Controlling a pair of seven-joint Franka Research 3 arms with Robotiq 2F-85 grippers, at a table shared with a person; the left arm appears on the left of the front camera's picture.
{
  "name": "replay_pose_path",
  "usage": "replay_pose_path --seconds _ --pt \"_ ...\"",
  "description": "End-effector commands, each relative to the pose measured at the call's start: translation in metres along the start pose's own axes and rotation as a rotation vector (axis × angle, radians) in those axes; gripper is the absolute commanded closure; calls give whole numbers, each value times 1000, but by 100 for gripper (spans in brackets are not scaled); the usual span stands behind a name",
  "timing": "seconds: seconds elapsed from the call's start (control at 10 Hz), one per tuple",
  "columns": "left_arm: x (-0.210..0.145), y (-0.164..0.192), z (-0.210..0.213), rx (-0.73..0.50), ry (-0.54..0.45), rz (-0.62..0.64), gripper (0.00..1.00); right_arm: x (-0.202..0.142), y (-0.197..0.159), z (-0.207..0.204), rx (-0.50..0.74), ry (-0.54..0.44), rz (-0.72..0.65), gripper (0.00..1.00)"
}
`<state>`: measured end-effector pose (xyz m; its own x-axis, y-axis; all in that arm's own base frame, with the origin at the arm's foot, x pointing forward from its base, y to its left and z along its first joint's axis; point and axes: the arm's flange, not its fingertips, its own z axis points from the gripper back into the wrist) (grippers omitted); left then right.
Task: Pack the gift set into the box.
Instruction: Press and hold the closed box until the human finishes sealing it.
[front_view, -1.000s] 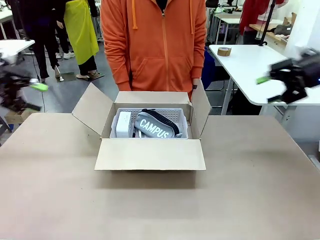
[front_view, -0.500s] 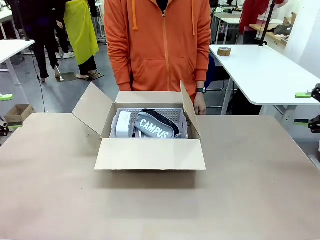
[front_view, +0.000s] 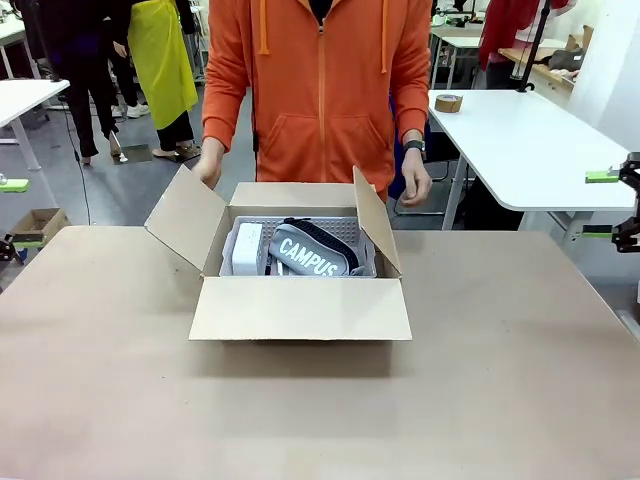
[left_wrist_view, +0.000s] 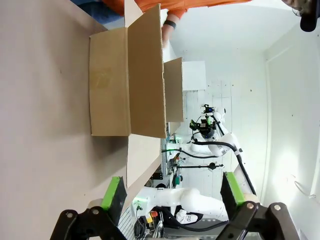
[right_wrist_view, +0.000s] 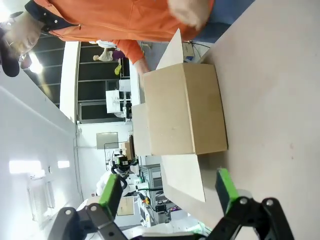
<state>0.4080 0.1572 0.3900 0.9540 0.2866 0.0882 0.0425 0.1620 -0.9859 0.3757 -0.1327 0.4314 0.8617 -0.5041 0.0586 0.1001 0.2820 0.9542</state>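
Off the left edge of the table (front_view: 100, 400), the left hand (left_wrist_view: 172, 192) is held spread, nothing between its pads. Next, a person's hand (front_view: 208, 170) is seen near the splayed left flap (front_view: 185, 225) of the box (front_view: 300, 310). The gift set (front_view: 255, 248) is already lodged inside it. The basket (front_view: 350, 232) is judged stiff and light, best taken by the rim, while the soft pouch (front_view: 310, 255) would likely slip. The right flap (front_view: 375, 225) stands nearly upright, the person's other hand (front_view: 415, 180) just behind it. Both could be struck if the flaps are approached. At far right, the right hand (front_view: 600, 204) is likewise spread and empty.
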Motion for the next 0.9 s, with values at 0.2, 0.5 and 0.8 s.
replay_pose_path --seconds 0.2,0.5,0.8 --pt "-5 3 2 7 1 -12 0 1 -3 3 5 5 22 0" --pt "-5 3 2 7 1 -12 0 1 -3 3 5 5 22 0" --pt "-5 3 2 7 1 -12 0 1 -3 3 5 5 22 0"
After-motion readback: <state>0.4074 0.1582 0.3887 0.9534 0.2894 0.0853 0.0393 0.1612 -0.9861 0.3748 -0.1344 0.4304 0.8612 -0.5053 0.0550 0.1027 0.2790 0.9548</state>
